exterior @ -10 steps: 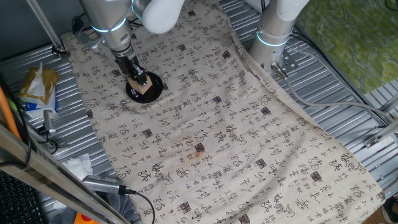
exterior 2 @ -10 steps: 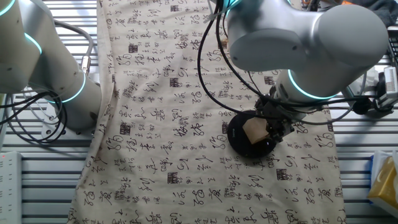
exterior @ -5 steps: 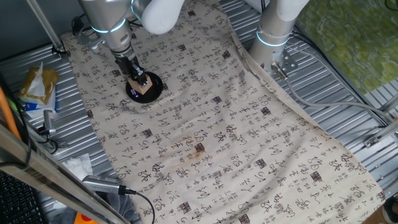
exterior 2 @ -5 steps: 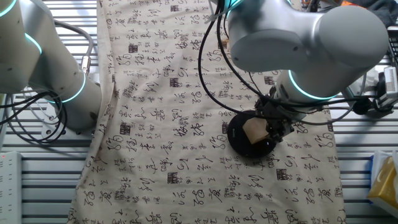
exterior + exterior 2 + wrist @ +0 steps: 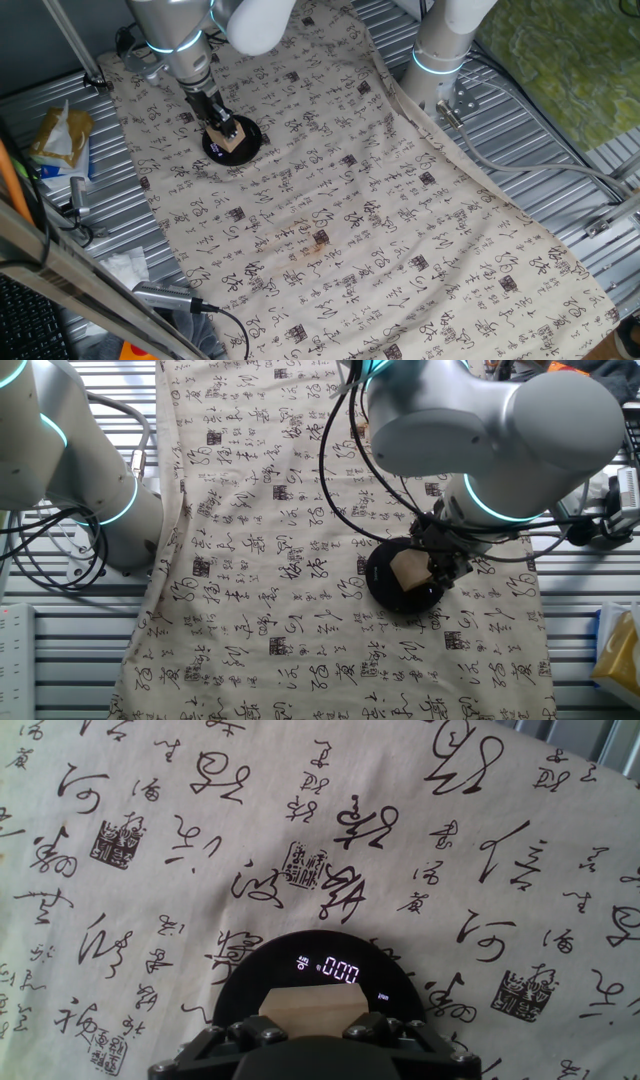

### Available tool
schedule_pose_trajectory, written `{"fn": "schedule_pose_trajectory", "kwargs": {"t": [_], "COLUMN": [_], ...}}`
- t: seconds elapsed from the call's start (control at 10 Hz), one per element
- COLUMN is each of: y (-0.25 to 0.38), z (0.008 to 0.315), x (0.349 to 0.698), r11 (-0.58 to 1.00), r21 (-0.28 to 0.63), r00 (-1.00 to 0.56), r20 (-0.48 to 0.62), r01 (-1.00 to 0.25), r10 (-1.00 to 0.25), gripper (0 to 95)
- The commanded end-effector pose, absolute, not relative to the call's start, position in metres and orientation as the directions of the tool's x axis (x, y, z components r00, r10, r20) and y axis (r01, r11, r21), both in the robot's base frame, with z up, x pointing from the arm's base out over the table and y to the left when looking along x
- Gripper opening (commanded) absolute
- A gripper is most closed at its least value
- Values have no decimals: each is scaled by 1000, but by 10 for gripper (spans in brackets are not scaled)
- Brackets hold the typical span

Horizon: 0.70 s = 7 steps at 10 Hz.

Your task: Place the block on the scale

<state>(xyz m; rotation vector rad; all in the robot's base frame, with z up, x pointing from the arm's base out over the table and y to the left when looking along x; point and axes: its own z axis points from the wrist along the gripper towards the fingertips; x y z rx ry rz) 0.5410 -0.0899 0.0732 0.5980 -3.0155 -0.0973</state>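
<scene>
The tan wooden block [image 5: 233, 142] sits between the fingers of my gripper [image 5: 227, 134], directly over the round black scale [image 5: 251, 136] at the far left of the patterned cloth. In the other fixed view the block [image 5: 407, 569] is over the scale's [image 5: 388, 589] middle, with the gripper [image 5: 432, 568] closed on it. In the hand view the block [image 5: 312, 1006] is held between the jaws of the gripper [image 5: 312, 1028], and the scale [image 5: 262, 970] shows a lit display reading 000. I cannot tell whether the block touches the disc.
A second robot arm's base [image 5: 440, 52] stands at the far edge of the cloth [image 5: 350, 220]. A yellow packet [image 5: 60, 135] and cables lie on the ribbed metal table at the left. A black cable [image 5: 335, 480] loops above the scale.
</scene>
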Motion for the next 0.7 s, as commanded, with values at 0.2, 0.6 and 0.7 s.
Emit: {"fn": "schedule_pose_trajectory", "kwargs": {"t": [0.2,0.6,0.7], "y": [-89,-89,-89], "z": [72,71,71], "x": [541,540,540], "r11": [921,921,921], "r21": [79,76,74], "r00": [-921,-921,-921], "r20": [48,46,46], "r01": [-383,-383,-382], "r10": [-387,-387,-386], "gripper": [0,0,0]}}
